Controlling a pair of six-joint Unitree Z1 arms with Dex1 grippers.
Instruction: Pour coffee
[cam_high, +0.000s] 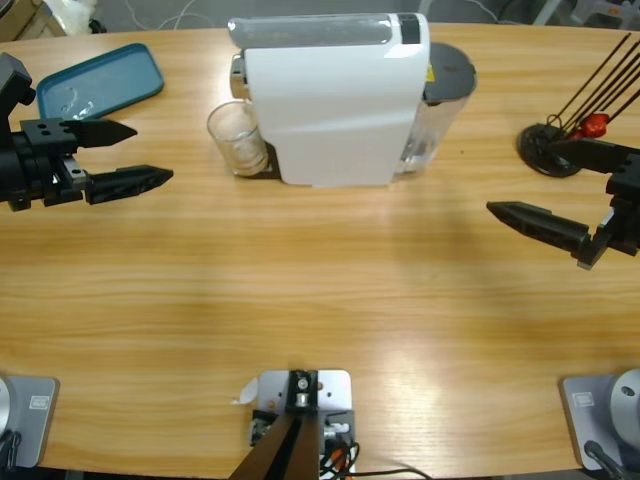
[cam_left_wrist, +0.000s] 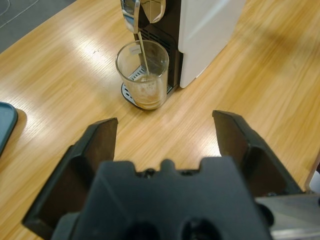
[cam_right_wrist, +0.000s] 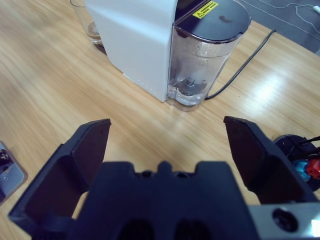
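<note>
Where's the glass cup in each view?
High view: glass cup upper left of centre, at the white coffee machine's left end.
Left wrist view: upper middle, under the spout.
Right wrist view: top-left edge, mostly hidden behind the machine.
Shared landmark: the white coffee machine.

The left arm's black two-jawed pincer (cam_high: 145, 153) reached in from the left edge, tilted downward above the bench, jaws spread wide and holding nothing. The right arm's black two-jawed pincer (cam_high: 520, 185) came in from the right edge, likewise gaping and unladen.

Bright, even overhead light — glare patches on table (cam_high: 330, 290) — soft shadows.
</note>
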